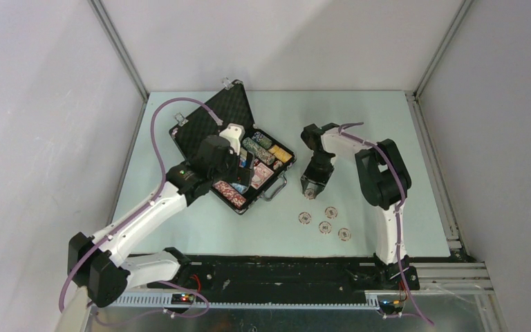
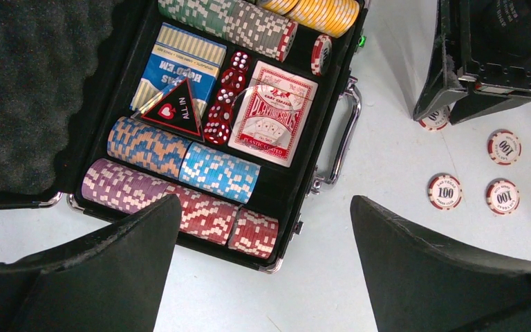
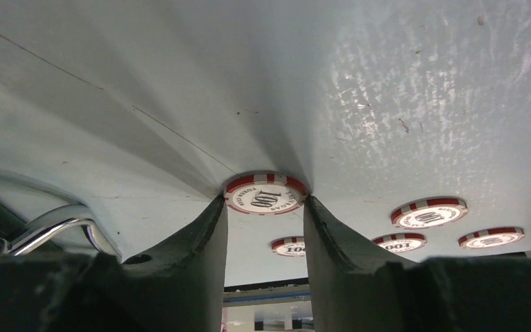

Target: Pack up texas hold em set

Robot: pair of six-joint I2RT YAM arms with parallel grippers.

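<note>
The black case (image 1: pixel 247 208) lies open at the table's centre left, its foam lid (image 1: pixel 220 111) leaning back. The left wrist view shows its tray (image 2: pixel 307 168) holding rolls of poker chips (image 2: pixel 218 171), two card decks (image 2: pixel 272 115), red dice (image 2: pixel 225 99) and an "ALL IN" marker (image 2: pixel 171 108). My left gripper (image 1: pixel 240 171) hovers open over the case's tray. My right gripper (image 1: pixel 310 191) is down at the table right of the silver handle (image 2: pixel 346 138), its fingers closed on the edges of a red-and-white 100 chip (image 3: pixel 265 193) lying flat.
Several loose red-and-white 100 chips (image 1: pixel 325 223) lie on the table in front of the right gripper; they also show in the left wrist view (image 2: pixel 503 173). The right arm's elbow (image 1: pixel 384 173) stands at the right. Grey walls enclose the table.
</note>
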